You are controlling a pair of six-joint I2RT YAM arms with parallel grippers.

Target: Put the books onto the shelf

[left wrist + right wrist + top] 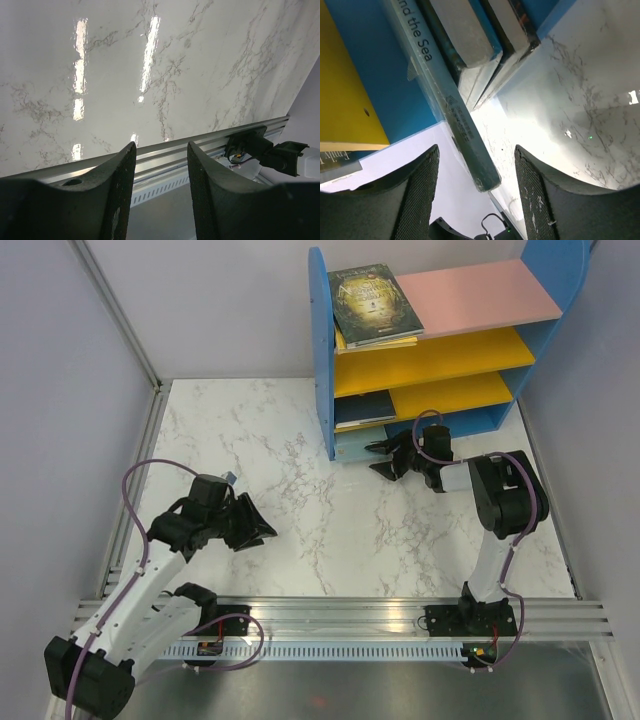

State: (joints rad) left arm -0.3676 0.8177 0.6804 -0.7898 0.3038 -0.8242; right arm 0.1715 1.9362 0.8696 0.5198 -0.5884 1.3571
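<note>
Jaws of my right gripper [376,460] are standing spread around the teal book [445,95], apparently leaving it resting low in the shelf [322,360], while my left gripper [160,146] is hovering parted and empty above the table [100,100].

a dark green book [373,302] lies flat at the left of the pink top of the shelf [500,295], a navy book [363,407] on its lower yellow board, a teal book [455,107] on its blue bottom

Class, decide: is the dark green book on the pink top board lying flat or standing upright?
Lying flat: the dark green book shows its whole front cover upward, at the pink top board's left end.
</note>
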